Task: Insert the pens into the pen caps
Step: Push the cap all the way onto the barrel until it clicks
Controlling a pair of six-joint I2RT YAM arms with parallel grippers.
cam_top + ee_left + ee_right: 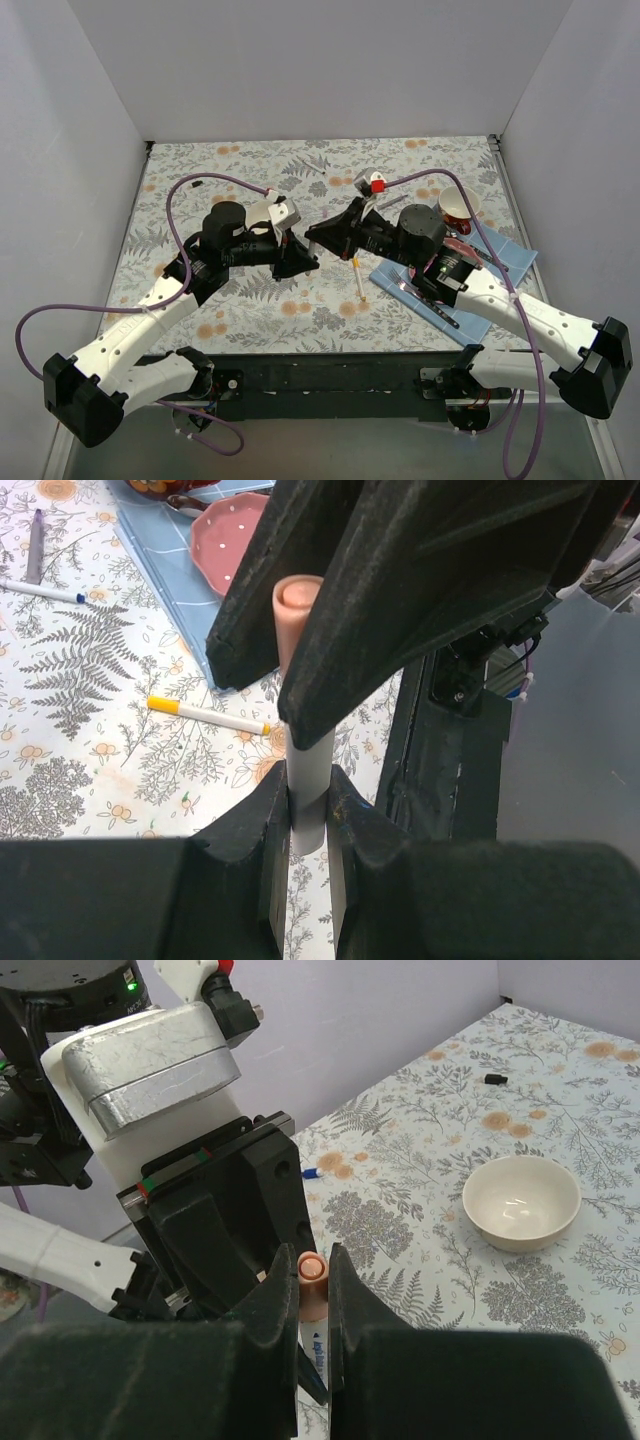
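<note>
Okay, my left gripper (308, 802) pinched a white pen (312, 760), my right gripper (312, 1282) pinched its pinkish cap (298, 605) onto it mid-air, and other pens (208, 715) lay on the bench (100, 780), seemingly waiting.

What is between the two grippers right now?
One pen: the left gripper clamps its white barrel, the right gripper its peach cap, seen in the left wrist view.

left arm (150, 320), right arm (530, 312): white links, black joints. left gripper (308, 812), right gripper (313, 1290) black. purple cables (215, 179), red plug (378, 184) 12 o'clock.
</note>
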